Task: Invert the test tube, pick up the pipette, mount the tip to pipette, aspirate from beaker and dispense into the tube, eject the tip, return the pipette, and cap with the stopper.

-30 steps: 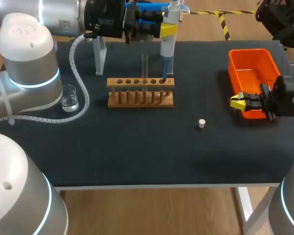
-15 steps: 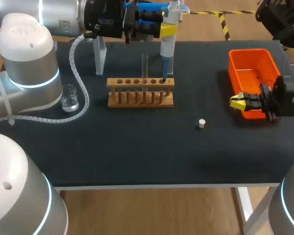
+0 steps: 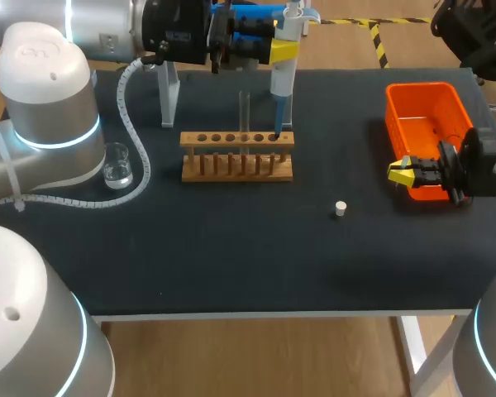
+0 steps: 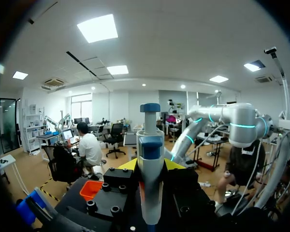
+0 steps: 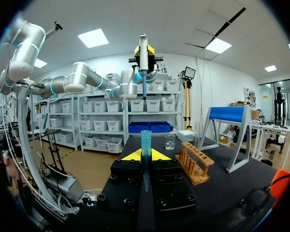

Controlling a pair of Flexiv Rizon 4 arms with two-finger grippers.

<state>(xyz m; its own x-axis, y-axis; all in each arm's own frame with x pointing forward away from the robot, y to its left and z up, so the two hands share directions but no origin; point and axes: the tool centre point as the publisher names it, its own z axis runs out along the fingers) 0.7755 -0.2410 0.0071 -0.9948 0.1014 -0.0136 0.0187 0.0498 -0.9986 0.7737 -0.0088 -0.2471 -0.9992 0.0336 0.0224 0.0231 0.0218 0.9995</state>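
My left gripper (image 3: 274,48) is shut on the white and blue pipette (image 3: 283,70), holding it upright high over the wooden rack (image 3: 236,157). The left wrist view shows the pipette (image 4: 150,166) clamped between the yellow tips. One clear test tube (image 3: 245,112) stands upright in the rack. My right gripper (image 3: 399,172) hovers beside the orange bin (image 3: 426,99); in its wrist view it (image 5: 145,157) is shut on a translucent blue pipette tip (image 5: 145,145) standing upright. The beaker (image 3: 117,165) sits at the left, and the white stopper (image 3: 340,208) lies in front of the rack.
A white pipette stand with a blue top (image 3: 169,91) stands behind the rack. My left arm's cable (image 3: 136,149) curls around the beaker. The table's front edge (image 3: 273,314) runs near the bottom, with bare dark mat before it.
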